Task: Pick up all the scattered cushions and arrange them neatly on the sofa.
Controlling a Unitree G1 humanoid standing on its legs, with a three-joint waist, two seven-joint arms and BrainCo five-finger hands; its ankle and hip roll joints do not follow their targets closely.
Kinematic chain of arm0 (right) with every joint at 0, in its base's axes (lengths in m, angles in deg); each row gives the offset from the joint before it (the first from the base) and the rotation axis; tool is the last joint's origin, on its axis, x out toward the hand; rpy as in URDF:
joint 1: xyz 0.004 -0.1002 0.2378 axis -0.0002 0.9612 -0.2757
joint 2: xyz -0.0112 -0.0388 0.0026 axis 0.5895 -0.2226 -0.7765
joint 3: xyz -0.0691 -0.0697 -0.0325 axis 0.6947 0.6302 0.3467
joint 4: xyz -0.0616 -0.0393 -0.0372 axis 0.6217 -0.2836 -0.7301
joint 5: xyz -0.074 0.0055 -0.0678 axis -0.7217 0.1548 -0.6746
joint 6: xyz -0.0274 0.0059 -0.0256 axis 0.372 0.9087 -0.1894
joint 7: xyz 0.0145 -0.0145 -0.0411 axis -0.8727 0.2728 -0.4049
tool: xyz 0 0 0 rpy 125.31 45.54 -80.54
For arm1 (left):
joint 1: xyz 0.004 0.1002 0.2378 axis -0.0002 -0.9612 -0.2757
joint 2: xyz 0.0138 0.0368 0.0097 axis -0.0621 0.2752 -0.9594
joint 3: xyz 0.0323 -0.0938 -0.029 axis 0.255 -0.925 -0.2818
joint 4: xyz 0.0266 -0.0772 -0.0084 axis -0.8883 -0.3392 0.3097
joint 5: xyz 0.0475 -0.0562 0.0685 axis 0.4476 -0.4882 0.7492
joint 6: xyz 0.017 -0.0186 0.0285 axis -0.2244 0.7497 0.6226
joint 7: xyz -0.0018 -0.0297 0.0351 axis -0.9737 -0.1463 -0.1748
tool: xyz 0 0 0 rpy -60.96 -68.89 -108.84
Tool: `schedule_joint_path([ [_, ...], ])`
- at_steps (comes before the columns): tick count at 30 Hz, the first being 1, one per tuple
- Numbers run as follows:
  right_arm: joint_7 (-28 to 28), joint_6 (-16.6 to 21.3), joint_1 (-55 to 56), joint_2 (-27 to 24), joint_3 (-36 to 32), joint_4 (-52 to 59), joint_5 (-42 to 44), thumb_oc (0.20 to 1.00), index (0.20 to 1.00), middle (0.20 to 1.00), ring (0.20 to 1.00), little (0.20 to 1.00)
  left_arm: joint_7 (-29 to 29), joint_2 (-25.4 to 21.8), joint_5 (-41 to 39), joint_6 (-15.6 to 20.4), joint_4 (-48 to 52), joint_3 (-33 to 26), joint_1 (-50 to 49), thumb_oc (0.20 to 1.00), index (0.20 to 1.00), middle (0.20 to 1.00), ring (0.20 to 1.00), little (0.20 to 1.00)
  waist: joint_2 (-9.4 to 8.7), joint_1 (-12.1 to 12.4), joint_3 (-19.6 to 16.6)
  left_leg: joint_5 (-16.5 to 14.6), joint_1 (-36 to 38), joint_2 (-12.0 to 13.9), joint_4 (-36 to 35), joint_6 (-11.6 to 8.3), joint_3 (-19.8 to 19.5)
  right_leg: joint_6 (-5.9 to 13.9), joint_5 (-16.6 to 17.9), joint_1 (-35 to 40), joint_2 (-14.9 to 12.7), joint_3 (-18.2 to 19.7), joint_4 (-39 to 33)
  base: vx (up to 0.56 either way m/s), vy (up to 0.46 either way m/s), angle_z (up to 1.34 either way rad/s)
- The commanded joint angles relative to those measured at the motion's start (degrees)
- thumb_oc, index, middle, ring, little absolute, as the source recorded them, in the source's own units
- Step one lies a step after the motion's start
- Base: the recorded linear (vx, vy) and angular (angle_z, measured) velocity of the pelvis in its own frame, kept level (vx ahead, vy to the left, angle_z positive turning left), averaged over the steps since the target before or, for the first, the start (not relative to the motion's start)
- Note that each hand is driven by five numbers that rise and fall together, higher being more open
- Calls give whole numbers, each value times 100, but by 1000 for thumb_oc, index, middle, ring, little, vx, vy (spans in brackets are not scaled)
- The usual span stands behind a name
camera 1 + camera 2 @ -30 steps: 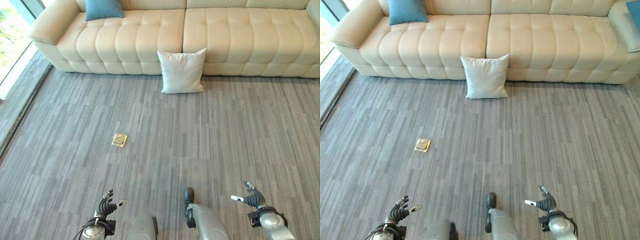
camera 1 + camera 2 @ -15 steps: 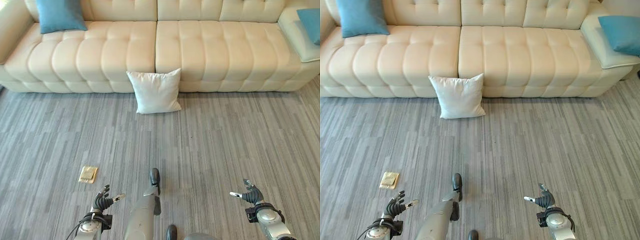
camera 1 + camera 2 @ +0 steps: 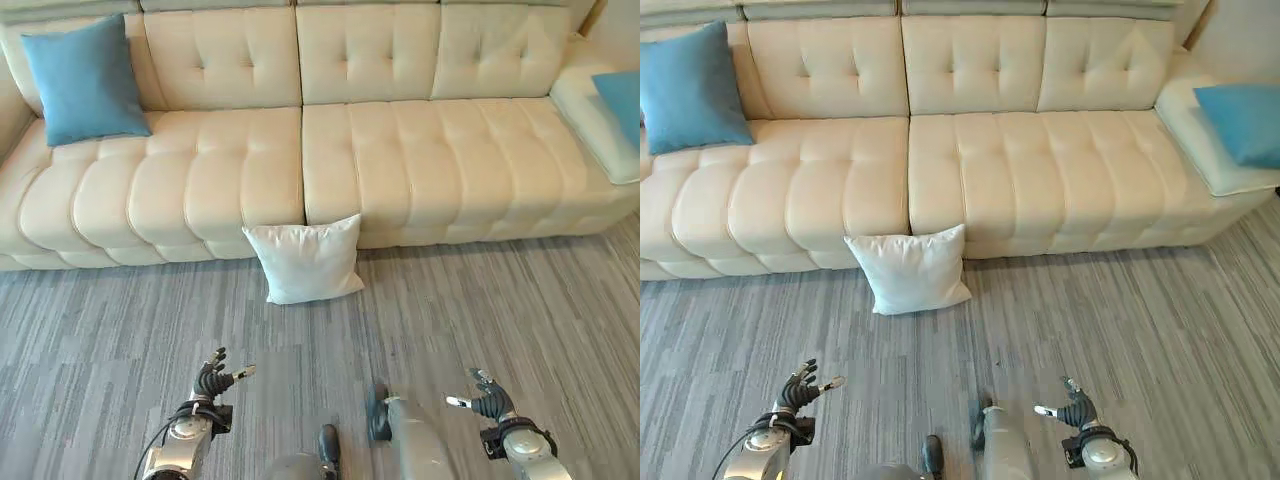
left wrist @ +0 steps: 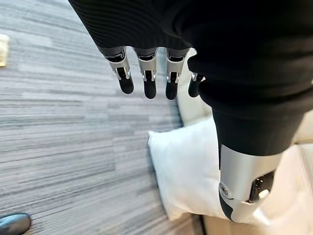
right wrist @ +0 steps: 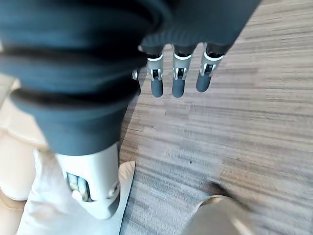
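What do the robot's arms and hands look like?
Both arms are shiny silver-grey. The left hand and the right hand each have silver fingers with dark tips and a thumb set apart. A dark ribbed cover wraps the wrist and the back of each hand.

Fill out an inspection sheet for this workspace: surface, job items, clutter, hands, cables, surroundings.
Surface: grey striped carpet; cream tufted sofa along the far side.
Job's things: white cushion on the carpet, leaning against the sofa front at the seam between seats. Blue cushion upright at the sofa's left end against the backrest; second blue cushion lying on the right end section.
Clutter: small tan object on the carpet, too small to identify.
Hands: left hand and right hand both open, empty, low over the carpet, short of the white cushion.
Cables: black cable looping from the left wrist.
Surroundings: nothing seen.
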Motion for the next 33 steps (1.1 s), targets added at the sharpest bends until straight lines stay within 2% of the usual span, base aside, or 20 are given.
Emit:
schedule_joint_path([
  [1, -96, 97, -104, -232, -265, -46, 42, 1000, 1000, 1000, 1000, 1000, 9, -146, 170, 192, 321, 103, -254, 1000, 1000, 1000, 1000, 1000, -131, -68, -50, -225, -470, 288, 961, -725, 434, 295, 467, 972, 48, 240, -62, 269, -73, 122],
  [2, -90, 108, -33, -220, -327, -5, 74, 1000, 1000, 1000, 1000, 1000, 58, -148, 181, 197, 402, 112, -319, 1000, 1000, 1000, 1000, 1000, -163, -73, -112, -160, -545, 354, 1335, -795, 510, 260, 501, 1085, 9, 215, -207, 254, -93, 105],
  [3, -111, 145, -38, -261, -299, -36, 155, 1000, 1000, 1000, 1000, 1000, 115, -116, 120, 198, 469, 127, -408, 1000, 1000, 1000, 1000, 1000, -192, -7, -135, 6, -838, 545, 2238, -942, 759, 44, 388, 1483, 48, 150, -349, 314, -118, 108],
  [5, -131, 145, -43, -269, -320, -42, 173, 1000, 1000, 1000, 1000, 1000, 121, -112, 137, 185, 453, 127, -421, 1000, 1000, 1000, 1000, 1000, -215, 10, -163, 108, -959, 635, 2478, -986, 839, -14, 320, 1591, 74, 130, -421, 202, -59, 44],
  [6, -125, 116, 1, -281, -339, -64, 191, 1000, 1000, 1000, 1000, 1000, 163, -100, 156, 141, 351, 128, -430, 1000, 1000, 1000, 1000, 1000, -208, 44, -179, -42, -1061, 1082, 2419, -979, 1090, -65, 34, 1834, 94, 54, -423, 167, 13, 4],
  [9, -153, 111, 7, -292, -331, -2, 191, 1000, 1000, 1000, 1000, 1000, 150, -128, 185, 140, 334, 127, -418, 1000, 1000, 1000, 1000, 1000, -289, 118, -168, -145, -1304, 1213, 2044, -807, 1163, -90, -39, 1910, 32, 65, -433, 181, 64, -8],
  [10, -177, 98, 14, -298, -334, -6, 190, 1000, 1000, 1000, 1000, 1000, 149, -165, 168, 121, 395, 125, -419, 1000, 1000, 1000, 1000, 1000, -285, 165, -178, 56, -1406, 1324, 1560, -852, 1008, -109, -154, 1975, 67, 117, -411, 118, 60, -18],
  [11, -177, 98, 15, -297, -333, -6, 190, 1000, 1000, 1000, 1000, 1000, 149, -166, 168, 120, 396, 125, -420, 1000, 1000, 1000, 1000, 1000, -289, 164, -177, 63, -1398, 1318, 1548, -852, 1009, -109, -156, 1978, 64, 116, -410, 212, 123, -15],
  [13, -236, 69, 0, -315, -309, -75, 166, 1000, 1000, 1000, 1000, 1000, 72, -204, 118, 121, 410, 97, -388, 1000, 1000, 1000, 1000, 1000, -238, 254, -152, 720, -1695, 1530, 946, -1075, 719, -100, -324, 2198, 141, 186, -443, 284, 200, -14],
  [14, -246, 48, -4, -316, -332, -62, 163, 1000, 1000, 1000, 1000, 1000, 49, -206, 81, 114, 429, 75, -401, 1000, 1000, 1000, 1000, 1000, -234, 270, -148, 841, -1810, 1582, 880, -1117, 691, -91, -367, 2295, 136, 215, -479, 239, 175, -13],
  [18, -208, 14, 53, -286, -396, -27, 133, 1000, 1000, 1000, 1000, 1000, 77, -248, 73, 86, 443, 26, -414, 1000, 1000, 1000, 1000, 1000, -183, 283, -224, 794, -1823, 1576, 857, -1121, 771, -19, -458, 2423, 61, 296, -422, 259, 245, -29],
  [21, -186, 16, -1, -247, -384, 38, 56, 1000, 1000, 1000, 1000, 1000, 81, -324, 135, 101, 417, 5, -384, 1000, 1000, 1000, 1000, 1000, -203, 322, -290, 547, -1877, 1383, 1129, -984, 772, 84, -473, 2449, -162, 417, -202, 272, 294, -24],
  [22, -183, 8, -64, -203, -339, 45, 26, 1000, 1000, 1000, 1000, 1000, 37, -433, 143, 101, 472, -35, -320, 1000, 1000, 1000, 1000, 1000, -250, 346, -286, 315, -1792, 1240, 1207, -819, 848, 177, -268, 2254, -359, 476, 331, 233, 279, -11],
  [23, -183, 8, -65, -201, -339, 45, 26, 1000, 1000, 1000, 1000, 1000, 37, -434, 143, 100, 473, -35, -320, 1000, 1000, 1000, 1000, 1000, -253, 351, -288, 311, -1795, 1238, 1210, -817, 854, 180, -272, 2246, -363, 483, 340, 218, 301, -21],
  [26, -150, -16, -251, -168, -221, 106, -31, 1000, 1000, 1000, 1000, 1000, -41, -555, 153, 74, 533, -121, -247, 1000, 1000, 1000, 1000, 1000, -239, 359, -174, 0, -1491, 1042, 1255, -533, 1053, 238, 249, 1808, -661, 533, 1290, 200, 298, -21],
  [27, -159, -1, -314, -141, -156, 95, -69, 1000, 1000, 1000, 1000, 1000, -76, -574, 151, 83, 474, -155, -242, 1000, 1000, 1000, 1000, 1000, -171, 376, -104, -130, -1313, 983, 1241, -422, 1177, 220, 429, 1579, -864, 321, 1738, 179, 285, -24],
  [29, -128, -17, -295, -139, -139, 102, -78, 1000, 1000, 1000, 1000, 1000, -70, -539, 98, 76, 455, -191, -314, 1000, 1000, 1000, 1000, 1000, -134, 356, -101, -290, -1016, 872, 1111, -426, 1135, 244, 294, 1470, -888, 229, 1901, 229, 191, -35],
  [30, -129, -16, -303, -138, -140, 104, -78, 1000, 1000, 1000, 1000, 1000, -71, -541, 98, 76, 457, -195, -307, 1000, 1000, 1000, 1000, 1000, -125, 361, -102, -165, -1068, 899, 1086, -392, 1194, 168, 396, 1437, -874, 172, 1836, 316, 156, -24],
  [31, -105, -24, -309, -164, -147, 80, -68, 1000, 1000, 1000, 1000, 1000, -54, -506, 57, 78, 345, -224, -330, 1000, 1000, 1000, 1000, 1000, -96, 317, -122, -162, -872, 795, 855, -411, 1156, 159, 293, 1335, -720, 40, 1514, 257, 75, 0],
  [33, -124, -16, -321, -209, -138, 103, -75, 1000, 1000, 1000, 1000, 1000, -54, -457, 45, 74, 224, -227, -361, 1000, 1000, 1000, 1000, 1000, -80, 289, -103, -322, -609, 715, 684, -460, 1109, 256, 145, 1195, -651, -201, 1087, 326, 45, -5],
])
